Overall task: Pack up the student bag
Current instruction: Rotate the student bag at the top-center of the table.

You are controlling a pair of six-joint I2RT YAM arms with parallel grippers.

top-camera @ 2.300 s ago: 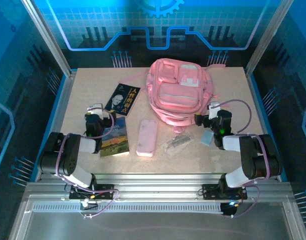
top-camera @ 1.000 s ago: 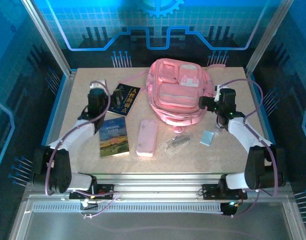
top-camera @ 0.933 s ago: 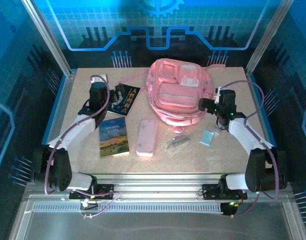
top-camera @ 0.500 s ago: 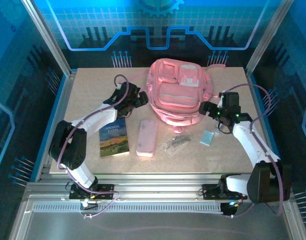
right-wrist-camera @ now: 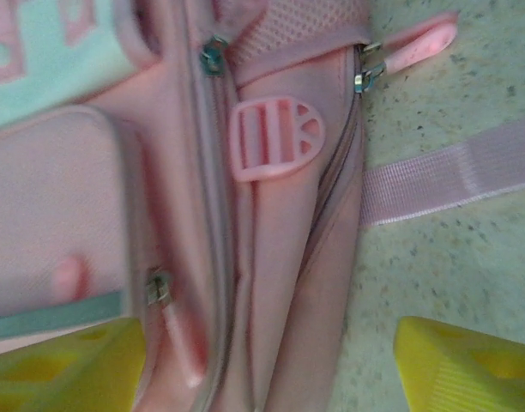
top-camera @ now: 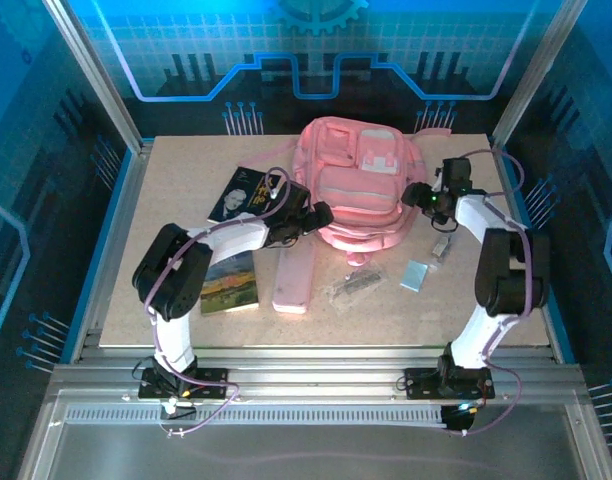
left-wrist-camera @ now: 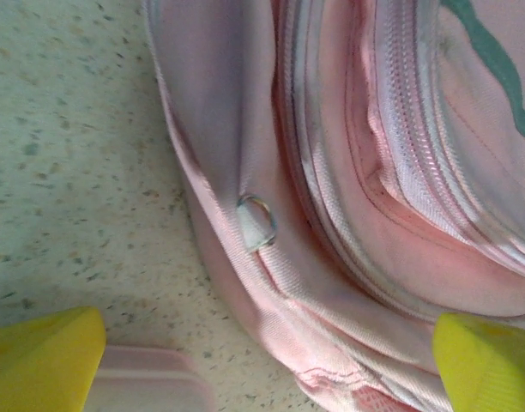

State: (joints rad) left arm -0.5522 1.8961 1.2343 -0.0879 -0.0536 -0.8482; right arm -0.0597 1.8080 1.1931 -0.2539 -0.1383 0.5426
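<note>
Now, top view: the pink bag (top-camera: 356, 185) lies at 12 o'clock on the table (top-camera: 466, 310), unmoved, its zips apparently shut. Within the last second the left arm has swung in toward the bag; the right was already beside it. The left gripper (top-camera: 321, 213) has come to the bag's 8 o'clock corner and the right gripper (top-camera: 416, 196) to its 3 o'clock flank. A dark book (top-camera: 246, 193), a landscape book (top-camera: 229, 283) and a pencil case (top-camera: 294, 272) lie unpacked.

Left wrist view: yellow fingers (left-wrist-camera: 41, 356) are spread wide and empty, straddling the bag's lower seam.

Right wrist view: fingers (right-wrist-camera: 468, 365) are apart, holding nothing, beside a side zip (right-wrist-camera: 365, 73).

Judged step: opening the bag; packing has not begun.
</note>
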